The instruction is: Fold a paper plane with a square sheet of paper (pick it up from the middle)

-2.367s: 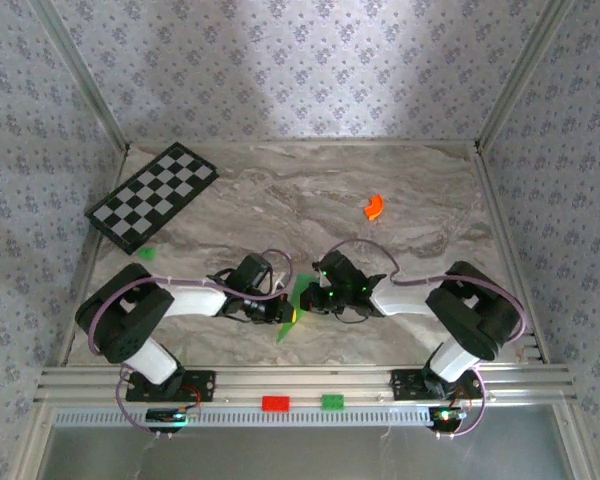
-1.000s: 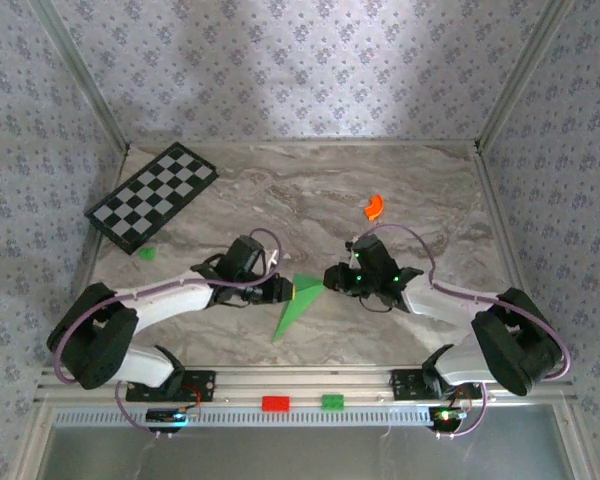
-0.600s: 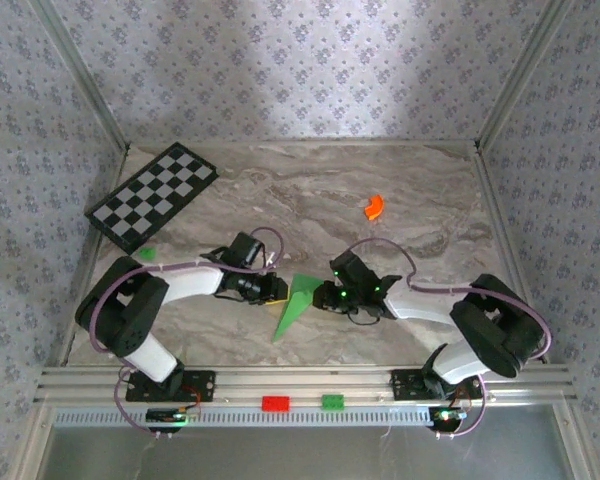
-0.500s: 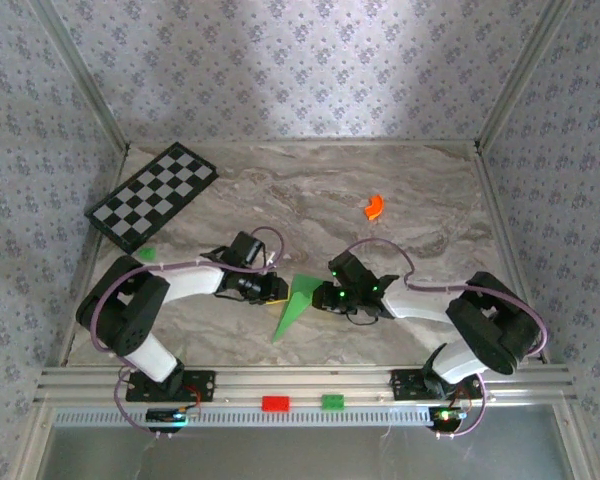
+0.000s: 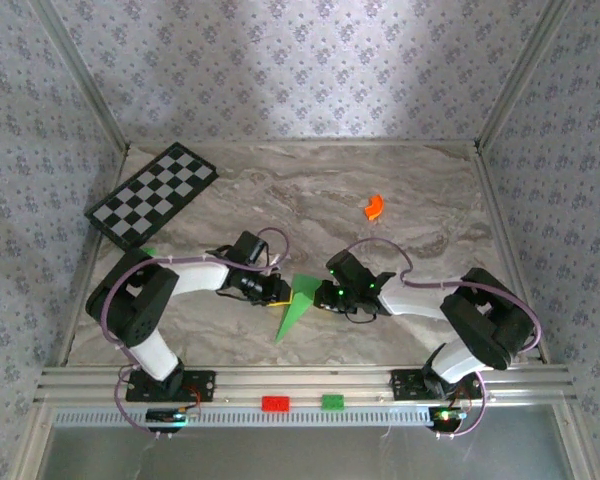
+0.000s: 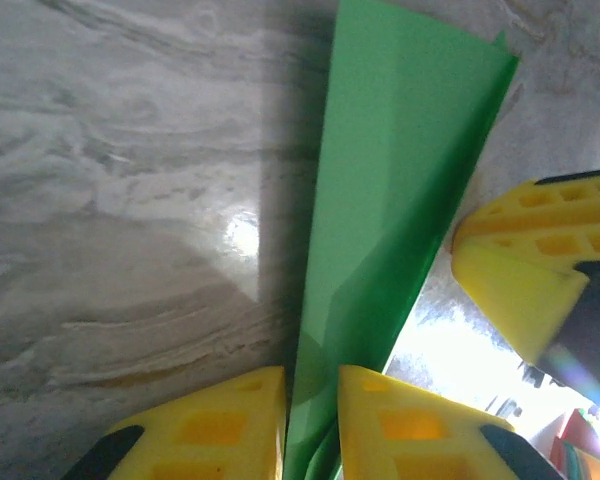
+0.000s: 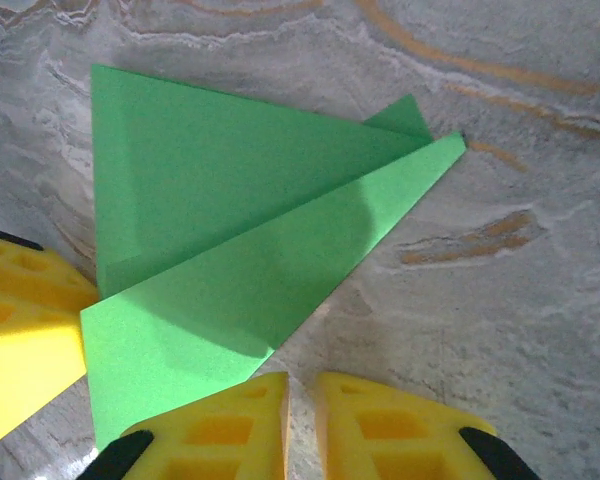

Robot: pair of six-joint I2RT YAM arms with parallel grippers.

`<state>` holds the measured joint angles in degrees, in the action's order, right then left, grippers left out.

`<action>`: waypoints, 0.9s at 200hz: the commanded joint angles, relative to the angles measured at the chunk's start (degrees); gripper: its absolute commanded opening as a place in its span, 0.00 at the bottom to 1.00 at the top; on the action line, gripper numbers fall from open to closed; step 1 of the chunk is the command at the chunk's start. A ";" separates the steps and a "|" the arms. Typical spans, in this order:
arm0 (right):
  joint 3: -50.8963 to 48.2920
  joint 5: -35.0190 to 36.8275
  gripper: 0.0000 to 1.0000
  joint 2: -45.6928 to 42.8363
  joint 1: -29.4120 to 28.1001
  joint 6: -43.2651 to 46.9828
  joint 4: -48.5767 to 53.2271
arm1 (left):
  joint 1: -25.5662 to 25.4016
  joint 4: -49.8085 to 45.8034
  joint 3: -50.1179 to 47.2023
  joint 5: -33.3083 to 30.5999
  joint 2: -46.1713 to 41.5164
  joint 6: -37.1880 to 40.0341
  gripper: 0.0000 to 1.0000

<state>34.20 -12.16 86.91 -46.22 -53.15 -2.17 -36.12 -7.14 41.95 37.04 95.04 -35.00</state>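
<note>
Looks like wing folding: left gripper (image 6: 312, 375) is closing on the paper plane (image 7: 230, 200) at nine o'clock; right gripper's (image 7: 300, 385) hold unclear. Next: press the crease.

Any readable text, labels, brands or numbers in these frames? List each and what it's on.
No text can be read.
paper plane: plain green, no print.
checkered board: black and white squares only.
yellow fingers: no marking visible.
wallpaper: repeating floral motif, no words.
red block and green block on the front rail: too small to tell.
</note>
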 commanded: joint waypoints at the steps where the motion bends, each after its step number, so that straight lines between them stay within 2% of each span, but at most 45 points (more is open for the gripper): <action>1: 1.56 0.21 0.16 3.46 -0.70 -0.21 -1.82 | -0.19 -0.46 1.43 4.10 1.17 1.41 0.19; 71: 1.64 -0.36 0.15 4.62 -0.12 -0.12 -2.02 | -0.31 3.06 0.90 8.12 1.46 0.29 0.18; 154: -2.08 -1.90 0.17 1.68 2.02 -1.17 -6.25 | -1.03 5.72 -0.08 9.29 -0.69 0.17 0.02; 180: -3.32 -2.05 0.21 -0.94 2.52 -1.65 -6.78 | -1.43 5.26 -0.29 6.34 -3.10 0.12 0.00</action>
<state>32.53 -15.75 86.52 -43.97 -53.63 -4.93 -36.93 -2.63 42.06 44.38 95.59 -35.16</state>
